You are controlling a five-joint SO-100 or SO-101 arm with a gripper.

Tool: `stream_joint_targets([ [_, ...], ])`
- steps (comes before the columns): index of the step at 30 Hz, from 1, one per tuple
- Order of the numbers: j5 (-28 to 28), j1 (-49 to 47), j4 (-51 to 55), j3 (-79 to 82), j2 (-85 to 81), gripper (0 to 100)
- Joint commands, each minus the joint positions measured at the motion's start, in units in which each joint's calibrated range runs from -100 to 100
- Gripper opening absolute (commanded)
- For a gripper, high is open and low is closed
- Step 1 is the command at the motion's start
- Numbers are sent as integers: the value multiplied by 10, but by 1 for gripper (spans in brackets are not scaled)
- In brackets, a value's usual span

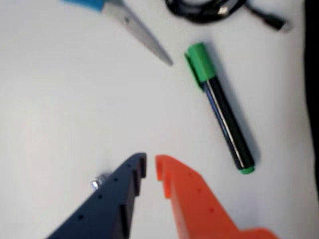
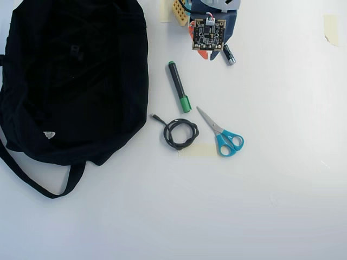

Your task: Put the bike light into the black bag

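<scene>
Wrist view shows the gripper (image 1: 150,167) low in the picture, its dark blue and orange jaws drawn almost together with only a thin slit between them and nothing held. It hangs over bare tabletop (image 1: 60,114), just short of the marker's uncapped end.

The marker (image 1: 222,107) serves as the landmark. Off its green cap lie the scissors (image 1: 130,25), and the coiled cable (image 1: 207,10) lies beyond that cap. In the overhead view a short black-and-silver cylinder (image 2: 229,55) rests up and to the right of the marker, just beside the gripper.

The black bag (image 2: 81,81) spreads out well left of the marker, its strap (image 2: 32,181) trailing below it. A small chunky dark shape (image 2: 76,52) on the bag's fabric looks like the bike light. Black on black, it is too faint to say whether it sits inside the opening or merely on top.

By that reading the placing step looks done, or very nearly. The next move would be to check that the light is truly inside and nudge it deeper if it is not.

The tabletop is plain white, with a few pale tape patches (image 2: 331,30). Nothing of the room beyond shows.
</scene>
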Motion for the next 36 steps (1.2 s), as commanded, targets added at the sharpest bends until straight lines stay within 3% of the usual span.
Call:
stream_joint_targets([
  [1, 2, -31, -101, 156, -97, 2],
  [12, 2, -129, -309, 593, -401, 2],
  [24, 2, 18, -298, 772, -581, 2],
  [31, 2, 52, -146, 768, -678, 2],
  [36, 2, 49, -141, 768, -684, 2],
])
